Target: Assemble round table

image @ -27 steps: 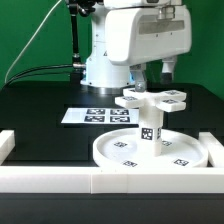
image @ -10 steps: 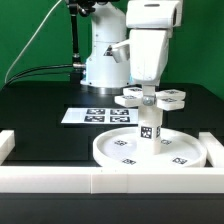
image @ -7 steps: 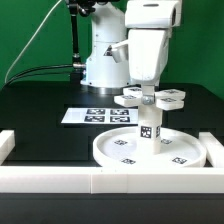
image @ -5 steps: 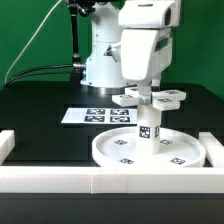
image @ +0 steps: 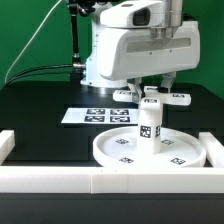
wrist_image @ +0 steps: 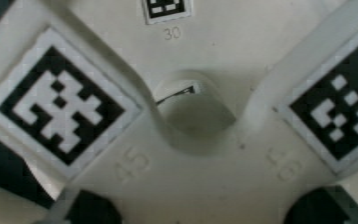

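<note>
White cross-shaped piece (image: 150, 99) tops the leg (image: 149, 126) on the disc (image: 150, 150); gripper (image: 152, 90) closed on the piece.

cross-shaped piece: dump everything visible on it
The cross-shaped piece looks like white plastic, with flat arms spreading level from a hub and black-and-white square tags on the arm ends. It sits on top of the upright short cylinder leg, which stands on the large flat disc. In the wrist view the piece fills the frame: the upright leg between the arms at the centre, tags on two arms. The gripper hangs right over it; the jaws are closed on it.
</note>
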